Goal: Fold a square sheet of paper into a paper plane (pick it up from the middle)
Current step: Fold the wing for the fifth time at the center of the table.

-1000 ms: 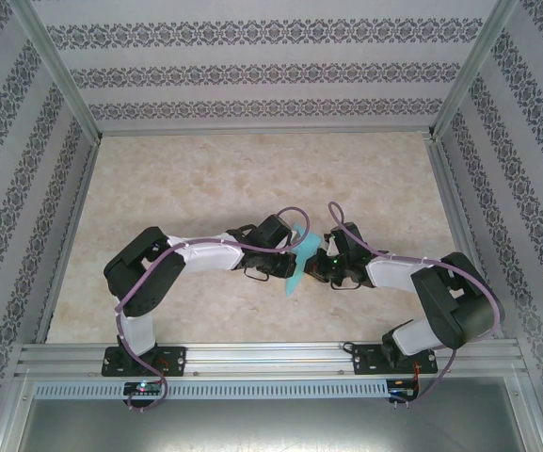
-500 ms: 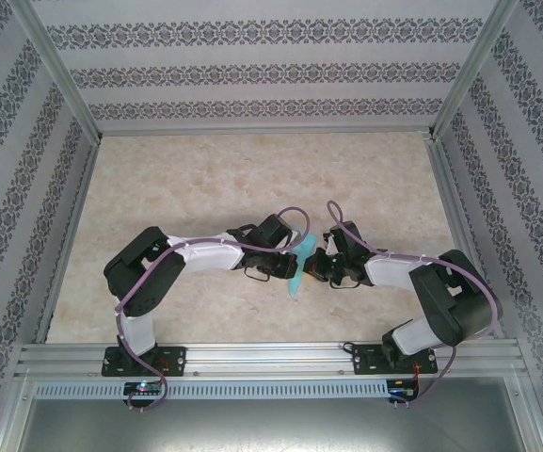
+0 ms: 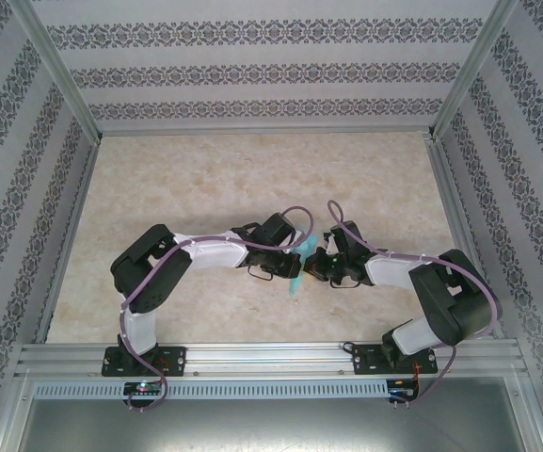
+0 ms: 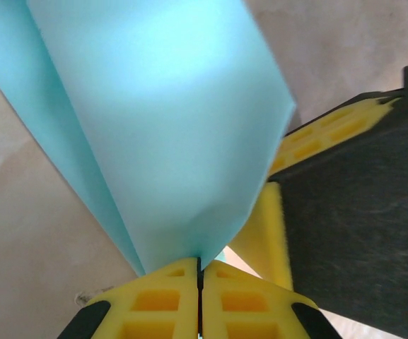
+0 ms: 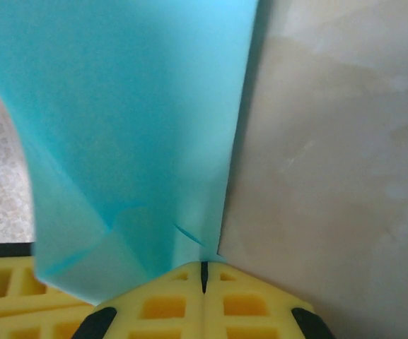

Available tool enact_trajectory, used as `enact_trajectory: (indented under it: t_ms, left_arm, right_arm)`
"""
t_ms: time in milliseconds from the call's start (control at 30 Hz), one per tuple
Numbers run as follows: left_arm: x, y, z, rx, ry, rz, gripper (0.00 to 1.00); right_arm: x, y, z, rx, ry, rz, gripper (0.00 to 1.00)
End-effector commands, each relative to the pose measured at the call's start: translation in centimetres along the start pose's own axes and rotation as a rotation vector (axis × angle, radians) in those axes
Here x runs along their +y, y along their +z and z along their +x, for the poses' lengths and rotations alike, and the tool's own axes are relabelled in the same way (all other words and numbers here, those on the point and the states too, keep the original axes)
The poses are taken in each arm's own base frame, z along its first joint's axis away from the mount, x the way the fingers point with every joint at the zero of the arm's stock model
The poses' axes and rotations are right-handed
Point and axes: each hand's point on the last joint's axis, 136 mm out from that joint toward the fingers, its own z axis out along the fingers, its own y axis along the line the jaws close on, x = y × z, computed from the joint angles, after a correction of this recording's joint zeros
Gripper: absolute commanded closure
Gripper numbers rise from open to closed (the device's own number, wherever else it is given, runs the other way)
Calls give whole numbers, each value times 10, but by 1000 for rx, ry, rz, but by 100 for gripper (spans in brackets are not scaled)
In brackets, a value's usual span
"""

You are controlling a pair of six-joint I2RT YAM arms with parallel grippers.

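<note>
Paper [image 4: 168,127], already creased lengthwise, is pinched between both of your grippers. Your left gripper [image 4: 199,272] has its yellow pads [image 4: 161,300] pressed together on the sheet's lower tip. Your right gripper [image 5: 204,272] is clamped on it from the opposite side, with one of its fingers just beside the left pads. Gripping from two sides appears to hold the fold up off the table [image 3: 205,179], probably so you can line up or sharpen the crease. You have it over the table's middle, a little toward the near edge.
</note>
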Motion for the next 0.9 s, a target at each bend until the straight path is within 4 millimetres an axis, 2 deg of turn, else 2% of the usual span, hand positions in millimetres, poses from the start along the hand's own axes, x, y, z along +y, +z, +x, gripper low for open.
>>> enact_trajectory:
  t_ms: [0,433,867]
  left_arm:
    - [0,2,-1,11,-1,3,90]
    - [3,10,5,30,-9,13,86]
    - [11,16,13,42,14,5,83]
  right_arm:
    - [-1,0,0,-6,-6,-13,97]
    - [5,-3,-1,-18,0,-56,98]
    - [12,-25,-10,-64,15,-121,92]
